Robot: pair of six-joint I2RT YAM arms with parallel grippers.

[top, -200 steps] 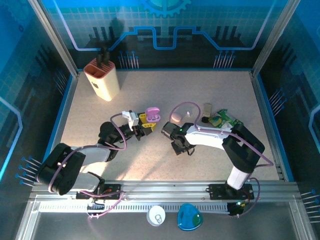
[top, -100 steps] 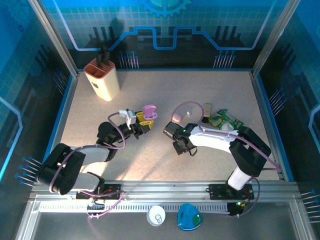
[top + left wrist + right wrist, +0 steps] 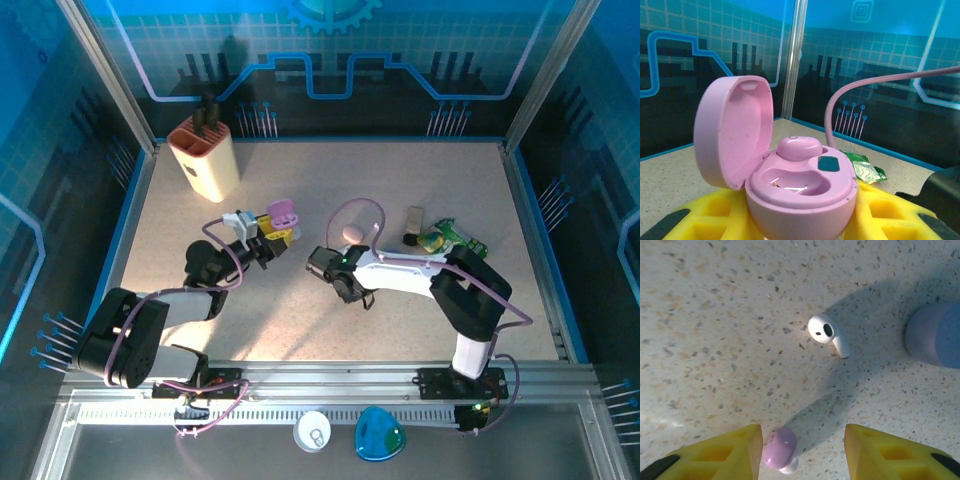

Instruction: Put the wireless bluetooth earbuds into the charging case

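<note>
- My left gripper (image 3: 800, 222) is clamped on the pink charging case (image 3: 800, 192). Its lid (image 3: 732, 132) is swung up, a glossy pink earbud (image 3: 799, 148) is seated in one well, and the other well is empty.
- My right gripper (image 3: 802, 450) hangs over the speckled table (image 3: 715, 315) with its fingers apart. A lavender-pink earbud (image 3: 780, 449) lies between them, just beside the left finger.
- A white stemmed earbud (image 3: 826, 332) lies farther out on the table.

No words, brands or numbers can be read. The crumpled green foil packet (image 3: 455, 238) on the counter (image 3: 400, 180) carries print too small to make out. The white round disc (image 3: 313, 432) by the near rail bears a small illegible outline mark. The open pink pebble-shaped charging case (image 3: 800, 200) shows a blank dark teal panel.
</note>
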